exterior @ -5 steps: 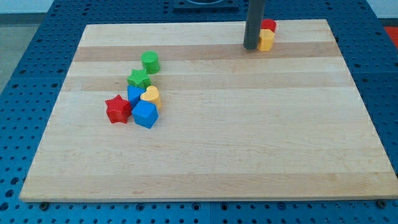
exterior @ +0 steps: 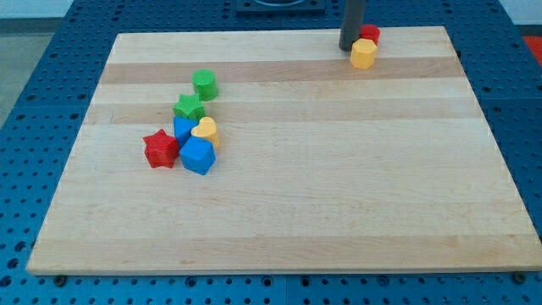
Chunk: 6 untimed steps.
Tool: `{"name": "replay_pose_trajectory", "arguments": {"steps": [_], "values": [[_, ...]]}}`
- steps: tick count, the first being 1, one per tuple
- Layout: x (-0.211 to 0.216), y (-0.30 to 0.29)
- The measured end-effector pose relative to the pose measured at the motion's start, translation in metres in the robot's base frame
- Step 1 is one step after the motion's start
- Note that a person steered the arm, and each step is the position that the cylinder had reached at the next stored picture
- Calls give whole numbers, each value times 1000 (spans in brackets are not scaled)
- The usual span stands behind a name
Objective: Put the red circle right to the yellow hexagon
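Note:
The red circle [exterior: 369,34] sits at the board's top edge, right of centre, partly hidden behind the yellow hexagon [exterior: 363,54], which touches it from below. My tip [exterior: 350,47] is just to the left of both blocks, close beside the red circle and at the hexagon's upper left corner.
A cluster lies at the view's left: a green circle [exterior: 205,84], a green star [exterior: 189,107], a blue block [exterior: 183,129], a yellow heart [exterior: 206,131], a blue block [exterior: 198,156] and a red star [exterior: 160,148]. The wooden board [exterior: 339,186] lies on a blue pegboard.
My tip has moved up the view, from beside the yellow hexagon to beside the red circle. The hexagon now shows more fully; the blocks have barely shifted.

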<state>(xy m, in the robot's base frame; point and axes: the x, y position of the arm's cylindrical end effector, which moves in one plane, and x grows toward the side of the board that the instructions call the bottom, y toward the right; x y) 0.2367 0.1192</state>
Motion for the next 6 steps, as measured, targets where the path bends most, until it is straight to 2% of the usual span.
{"name": "replay_pose_trajectory", "arguments": {"steps": [1,2,3,6], "values": [[0,-4],[-15,-14],[-44,-2],[-7,78]]}}
